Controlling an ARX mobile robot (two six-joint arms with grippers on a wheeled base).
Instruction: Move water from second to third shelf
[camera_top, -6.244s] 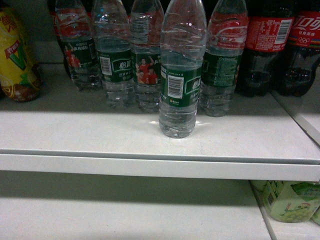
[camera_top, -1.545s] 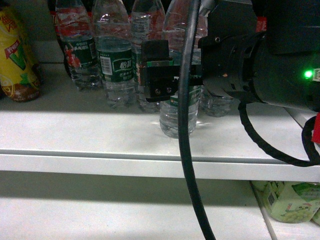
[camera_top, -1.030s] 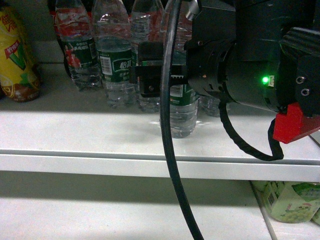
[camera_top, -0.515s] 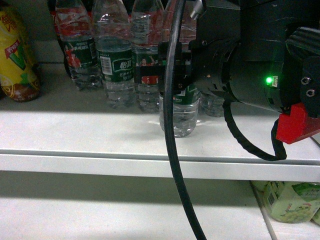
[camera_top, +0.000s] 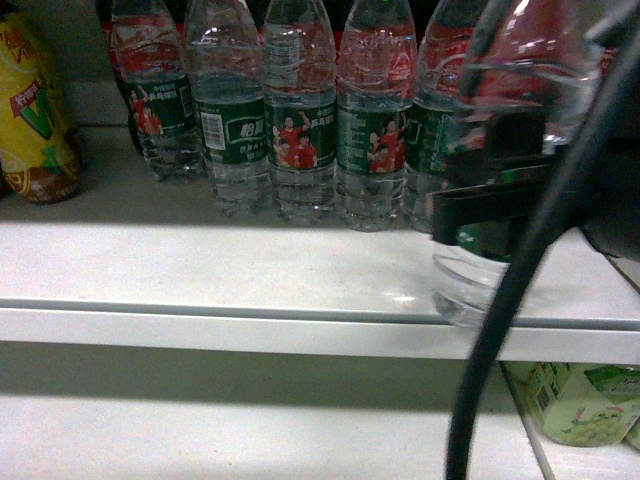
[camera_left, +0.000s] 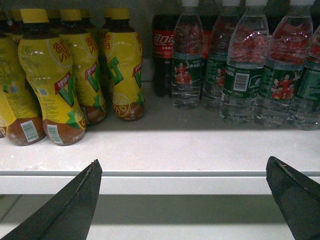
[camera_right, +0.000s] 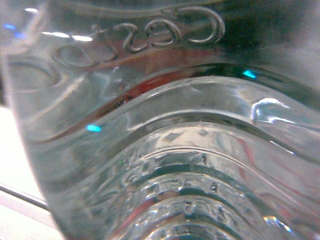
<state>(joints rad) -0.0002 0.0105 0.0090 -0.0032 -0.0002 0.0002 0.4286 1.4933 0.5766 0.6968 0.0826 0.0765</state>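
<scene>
The water (camera_top: 515, 90), a clear ribbed bottle with a dark green label band, hangs close to the head camera at the right, its base (camera_top: 468, 290) over the shelf's front edge. My right gripper (camera_top: 490, 205) is shut on it, with a black finger lying across the label. In the right wrist view the water (camera_right: 165, 125) fills the picture and hides the fingers. My left gripper (camera_left: 182, 200) stands open in front of the shelf edge (camera_left: 165, 182), with nothing between its fingers (camera_left: 70, 210). It does not show in the head view.
A row of similar water bottles (camera_top: 300, 130) stands at the back of the white shelf (camera_top: 250, 270). Yellow drink bottles (camera_left: 50, 75) and a cola bottle (camera_left: 162, 50) stand to their left. A black cable (camera_top: 500, 320) hangs across the right. Pale green bottles (camera_top: 580, 400) sit on the shelf below.
The water left its spot at the shelf's front middle and moved right and toward the camera in the right gripper. The arm's body swung out to the right.
</scene>
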